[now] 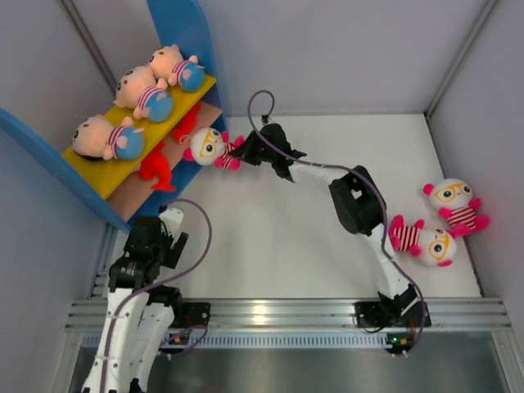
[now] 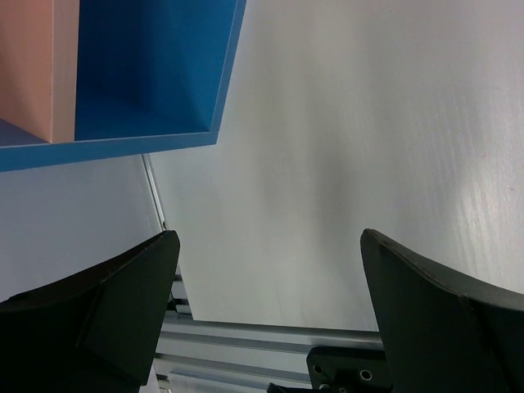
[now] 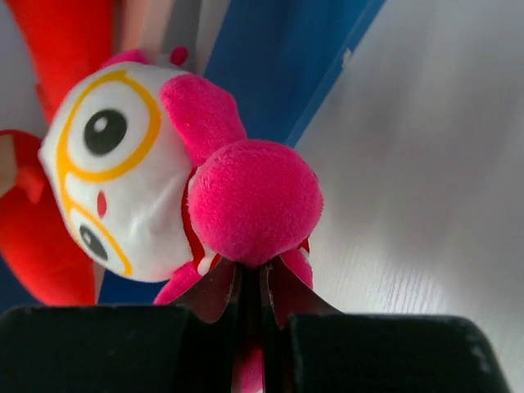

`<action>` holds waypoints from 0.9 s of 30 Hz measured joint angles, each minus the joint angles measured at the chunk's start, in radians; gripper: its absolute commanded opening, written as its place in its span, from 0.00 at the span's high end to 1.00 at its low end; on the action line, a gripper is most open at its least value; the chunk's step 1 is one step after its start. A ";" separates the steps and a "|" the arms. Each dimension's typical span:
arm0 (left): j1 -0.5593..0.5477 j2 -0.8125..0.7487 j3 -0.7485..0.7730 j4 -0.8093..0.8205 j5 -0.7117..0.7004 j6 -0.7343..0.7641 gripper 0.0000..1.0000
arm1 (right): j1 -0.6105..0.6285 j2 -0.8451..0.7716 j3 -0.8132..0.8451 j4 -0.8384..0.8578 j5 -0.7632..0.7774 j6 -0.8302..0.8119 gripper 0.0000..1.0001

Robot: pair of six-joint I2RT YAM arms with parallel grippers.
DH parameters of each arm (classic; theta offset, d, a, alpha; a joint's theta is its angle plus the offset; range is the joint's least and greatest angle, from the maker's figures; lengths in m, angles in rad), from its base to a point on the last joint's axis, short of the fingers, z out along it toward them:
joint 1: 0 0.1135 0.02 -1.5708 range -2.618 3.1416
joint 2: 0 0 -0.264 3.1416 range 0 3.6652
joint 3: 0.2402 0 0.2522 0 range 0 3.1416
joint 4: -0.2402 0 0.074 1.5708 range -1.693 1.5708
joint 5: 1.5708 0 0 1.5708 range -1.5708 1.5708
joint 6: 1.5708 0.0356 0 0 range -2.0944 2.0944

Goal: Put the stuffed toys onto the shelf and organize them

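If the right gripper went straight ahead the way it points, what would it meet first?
Likely a red creature on the lower shelf board, pushed against by the owl its fingers hold; depth unclear.

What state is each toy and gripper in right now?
left gripper: open, empty.
right gripper: shut on held owl, by a pink limb.
held owl: at lower board edge.
peach dolls: lying on yellow board.
red creatures: on lower board.
loose owls: lying on table.
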 measured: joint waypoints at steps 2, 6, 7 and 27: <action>0.000 -0.009 -0.005 0.003 0.003 0.001 0.02 | 0.024 0.089 0.110 -0.055 0.045 0.029 1.00; 0.000 -0.024 -0.009 0.008 0.016 0.005 0.02 | 0.054 0.229 0.252 -0.138 0.132 0.080 1.00; 0.000 -0.028 -0.010 0.008 0.019 0.006 0.02 | 0.061 0.245 0.266 -0.149 0.149 0.089 1.00; -0.058 -0.078 -0.019 0.016 0.018 0.006 0.02 | 0.143 0.460 0.595 -0.063 0.469 0.254 0.64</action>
